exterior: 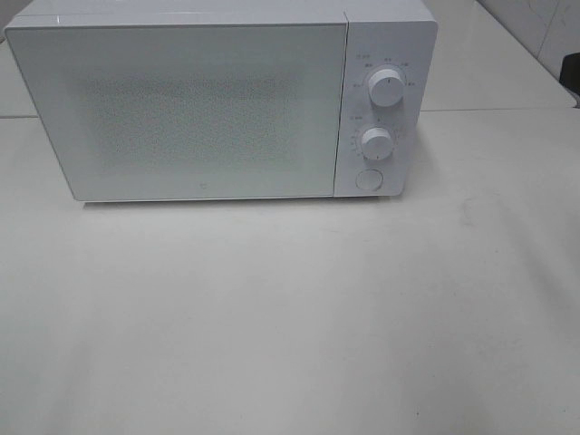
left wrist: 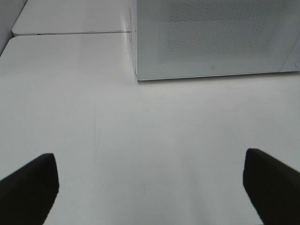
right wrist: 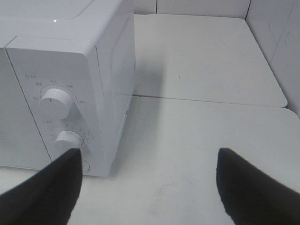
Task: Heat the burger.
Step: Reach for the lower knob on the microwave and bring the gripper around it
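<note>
Burger first: we cannot find it in any view. It may sit behind the shut door, whose speckled panel hides the inside (we won't guess). We see a white tabletop (exterior: 290, 317) carrying a white microwave (exterior: 217, 27), its door (exterior: 181, 109) closed, then an upper knob (exterior: 387, 89), a lower knob (exterior: 375, 142) and a small round button (exterior: 368, 178) beneath them. We judge the step in hand concerns that control panel: approach squarely from the front, press or turn gently, and avoid shoving the microwave backward. The left gripper (left wrist: 150, 185) hangs over bare tabletop, jaws spread wide, holding nothing. The right gripper (right wrist: 150, 185), jaws also well apart and empty, faces the panel's corner. One of its fingers (right wrist: 51, 187) overlaps the button in its wrist view, though we cannot tell whether they touch.
</note>
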`<act>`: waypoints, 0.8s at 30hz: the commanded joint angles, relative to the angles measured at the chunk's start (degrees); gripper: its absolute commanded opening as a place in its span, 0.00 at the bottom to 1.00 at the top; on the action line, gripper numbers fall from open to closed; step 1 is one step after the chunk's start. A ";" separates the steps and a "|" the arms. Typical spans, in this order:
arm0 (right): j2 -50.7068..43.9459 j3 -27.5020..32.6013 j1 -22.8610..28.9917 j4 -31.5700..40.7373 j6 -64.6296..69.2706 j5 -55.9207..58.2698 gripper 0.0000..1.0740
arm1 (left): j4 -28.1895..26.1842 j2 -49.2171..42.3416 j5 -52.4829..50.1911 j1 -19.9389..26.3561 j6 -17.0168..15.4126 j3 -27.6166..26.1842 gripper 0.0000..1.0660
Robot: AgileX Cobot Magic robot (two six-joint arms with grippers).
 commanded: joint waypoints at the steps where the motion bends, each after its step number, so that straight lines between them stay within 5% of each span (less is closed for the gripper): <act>1: 4.35 0.17 -0.17 -0.06 1.60 -6.65 0.70 | -0.06 -1.38 -0.40 0.11 0.23 0.06 0.95; 11: 14.61 0.17 -0.17 2.18 -0.17 -19.14 0.70 | -0.06 -1.38 -0.40 0.11 0.23 0.06 0.95; 17: 21.03 0.40 0.17 7.68 -6.70 -24.81 0.70 | -0.06 -1.38 -0.40 0.11 0.23 0.06 0.95; 24: 28.19 3.55 7.10 20.40 -16.10 -34.78 0.70 | -0.11 -1.38 -0.40 0.11 0.17 0.06 0.95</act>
